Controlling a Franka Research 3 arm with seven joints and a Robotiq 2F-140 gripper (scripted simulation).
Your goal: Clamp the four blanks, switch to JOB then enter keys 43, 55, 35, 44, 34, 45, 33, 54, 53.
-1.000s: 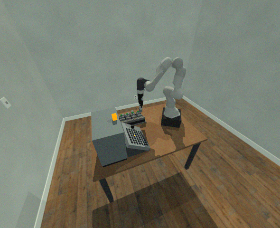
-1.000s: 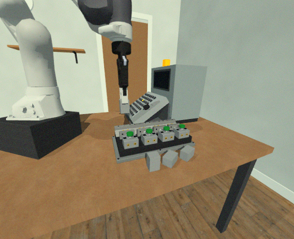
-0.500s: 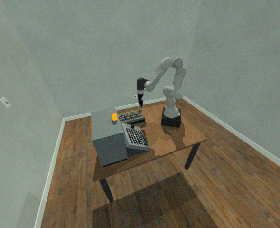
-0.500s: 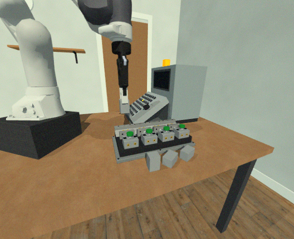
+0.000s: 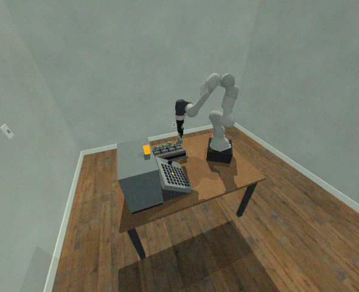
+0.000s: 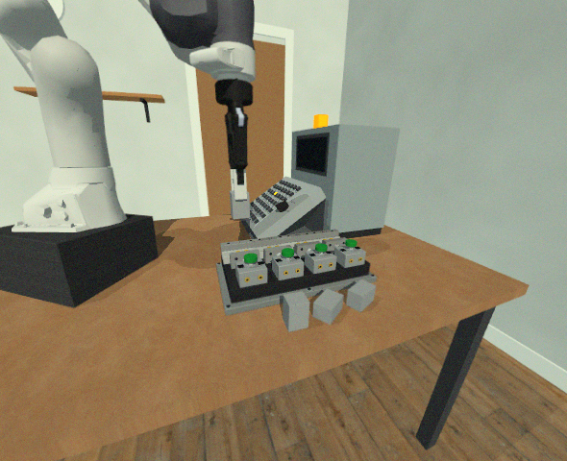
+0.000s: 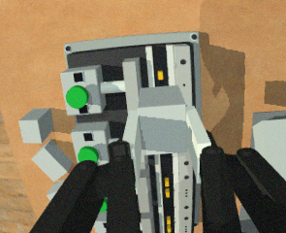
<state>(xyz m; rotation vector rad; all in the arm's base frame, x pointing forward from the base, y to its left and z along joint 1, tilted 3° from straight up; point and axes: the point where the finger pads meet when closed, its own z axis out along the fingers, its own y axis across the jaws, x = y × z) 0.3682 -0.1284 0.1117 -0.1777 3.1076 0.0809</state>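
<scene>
My gripper points straight down and is shut on a grey blank, which it holds in the air above the left end of the vise fixture. In the wrist view the blank sits between my fingers over the fixture's rails. All four stations look empty. Their green valve knobs stand in a row. Three more blanks lie on the table in front of the fixture. The sloped keypad shows one key lit yellow. The cabinet's amber lamp is lit.
The grey cabinet stands behind the keypad at the table's right side. A black selector knob sits on the keypad. The robot's black base stands left of the fixture. The table edge runs just past the loose blanks.
</scene>
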